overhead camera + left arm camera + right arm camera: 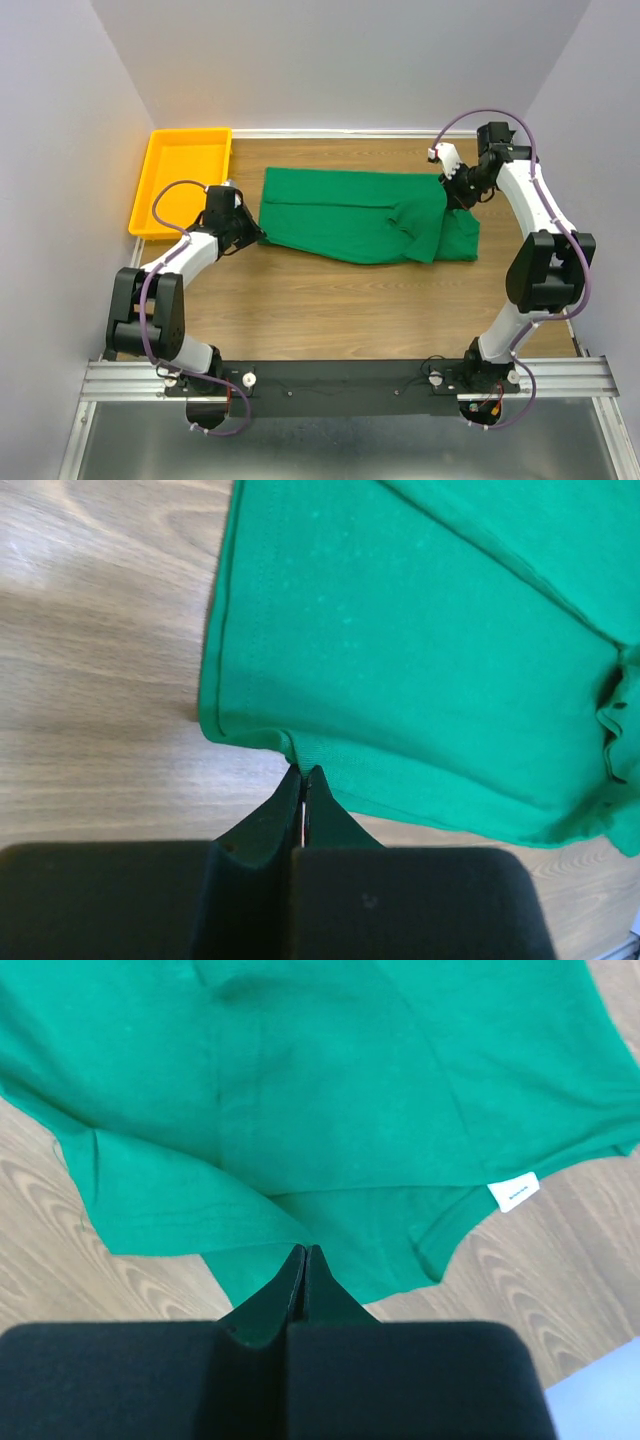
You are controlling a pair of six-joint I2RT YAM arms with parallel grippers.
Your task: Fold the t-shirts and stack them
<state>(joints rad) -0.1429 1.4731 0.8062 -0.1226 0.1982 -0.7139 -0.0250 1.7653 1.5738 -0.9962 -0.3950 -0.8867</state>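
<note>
I hold the green t-shirt (pixel 350 212) pinched at both ends; it lies spread across the far half of the wooden table (pixel 330 310).
My left gripper (pixel 303 778) is clamped on the hemmed edge near a corner at the shirt's left end; my right gripper (pixel 304 1256) is clamped on cloth just beside the neck opening, the white neck label (pixel 514 1192) off to one side; the right end is bunched; a yellow tray (pixel 185 155) sits at the far left, near the shirt.

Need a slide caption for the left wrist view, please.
The left gripper, shut, pinches the hem of the green t-shirt spread on the wooden table.
</note>
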